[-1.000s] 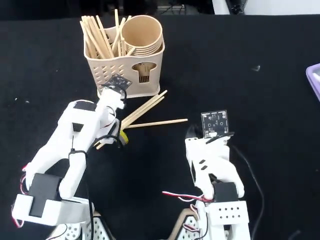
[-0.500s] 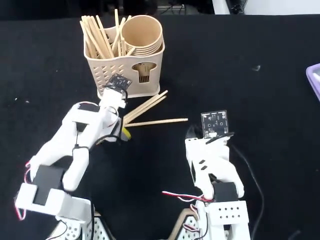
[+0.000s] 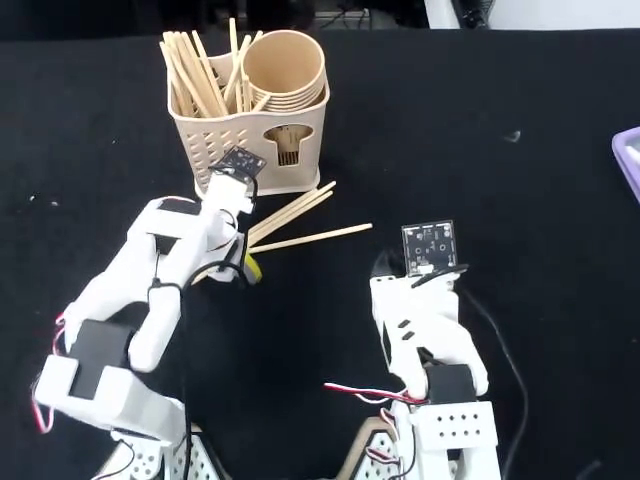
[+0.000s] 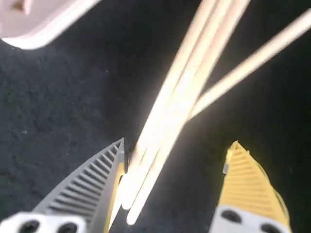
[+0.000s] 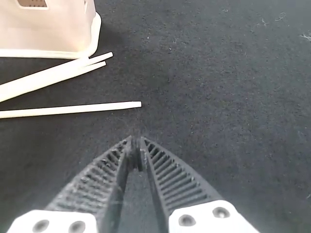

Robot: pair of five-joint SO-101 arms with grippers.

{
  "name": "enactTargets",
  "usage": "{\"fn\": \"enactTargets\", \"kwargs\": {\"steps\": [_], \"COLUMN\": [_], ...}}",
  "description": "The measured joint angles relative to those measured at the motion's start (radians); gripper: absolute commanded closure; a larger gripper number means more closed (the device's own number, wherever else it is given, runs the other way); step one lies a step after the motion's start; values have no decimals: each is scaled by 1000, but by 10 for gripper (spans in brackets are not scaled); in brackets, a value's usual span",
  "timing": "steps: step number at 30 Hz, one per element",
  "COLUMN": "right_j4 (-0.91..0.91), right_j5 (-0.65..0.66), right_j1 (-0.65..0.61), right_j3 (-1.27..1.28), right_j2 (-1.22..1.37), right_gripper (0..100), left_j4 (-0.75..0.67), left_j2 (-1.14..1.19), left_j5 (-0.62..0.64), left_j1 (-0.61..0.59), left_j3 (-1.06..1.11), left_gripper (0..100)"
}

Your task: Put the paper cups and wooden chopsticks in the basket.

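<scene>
The left gripper [image 4: 179, 143] stood wide open low over the black table [image 3: 520, 250], its fingers straddling the near ends of a bundle of loose chopsticks [image 4: 177, 97] without gripping them. Behind it, the basket [image 3: 215, 140] held upright chopsticks [image 3: 195, 75] and a stack of paper cups [image 3: 285, 65]. A single chopstick [image 3: 310, 238] lay just beside the bundle. Farther right, the right gripper [image 5: 136, 143] sat closed on nothing.

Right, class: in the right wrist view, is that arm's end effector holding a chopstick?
No, the right end effector is shut on nothing; the nearest chopstick lies clear of it.
</scene>
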Motion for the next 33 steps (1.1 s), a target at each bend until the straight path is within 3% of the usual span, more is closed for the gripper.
{"fn": "enactTargets", "kwargs": {"steps": [9, 15, 21, 27, 33], "right_j4": [0, 0, 0, 0, 0], "right_j5": [0, 0, 0, 0, 0], "right_j1": [0, 0, 0, 0, 0], "right_j3": [0, 0, 0, 0, 0], "right_j2": [0, 0, 0, 0, 0], "right_gripper": [984, 984, 984, 984, 984], "left_j4": [64, -40, -54, -31, 61], "left_j2": [-135, -26, 37, 35, 29], "left_j5": [-64, -64, -64, -84, -158], "left_j1": [0, 0, 0, 29, 130], "left_j3": [2, 2, -6, -11, -26], "left_gripper": [678, 679, 680, 884, 895]}}
